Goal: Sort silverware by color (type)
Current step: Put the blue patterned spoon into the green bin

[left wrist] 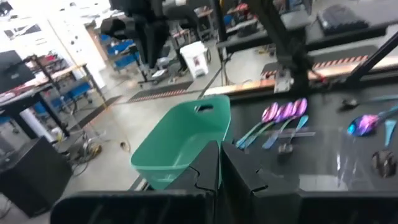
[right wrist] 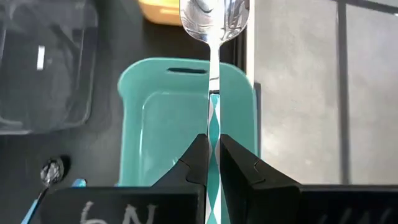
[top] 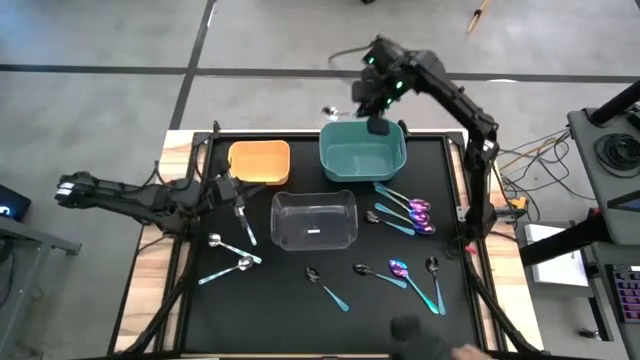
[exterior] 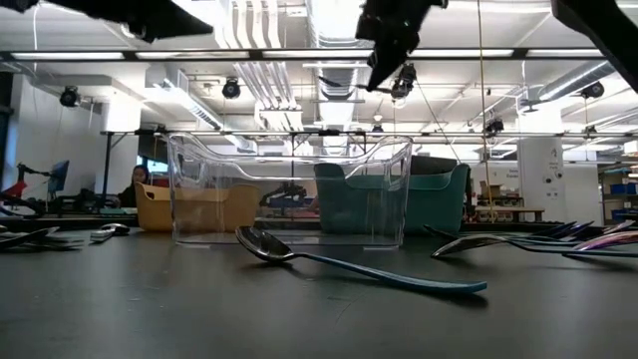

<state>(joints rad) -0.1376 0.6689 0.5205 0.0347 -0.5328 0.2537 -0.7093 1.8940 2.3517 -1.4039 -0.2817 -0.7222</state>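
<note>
Bins: the teal plastic bin (top: 362,150), the orange plastic bin (top: 259,161) and the clear plastic bin (top: 314,220) all look empty from above, so I judge the sorting is only at its beginning.
Spoons left beside the teal bin: a group of thin spoons with iridescent purple-pink bowls (top: 412,213) lies on the black surface (top: 270,300), near the bin's front right corner.
Spoons left in front of the clear bin: several more lie apart from one another, some with dark bowls (top: 327,286); two with shiny silver bowls (top: 230,256) lie toward the left arm's side of that bin.
Spoon in hand: a silver-bowled spoon with a light teal handle (right wrist: 214,74) hangs over the far part of the teal bin, not yet inside it.
Right pincer (right wrist: 212,163): clenched on this spoon's handle, high above the teal bin.
Left pincer (left wrist: 220,167): clenched on nothing, high over the surface, just beside the orange bin and pointing toward the teal bin.
Still to do: as I judge, nearly all the spoons wait to be sorted.
</note>
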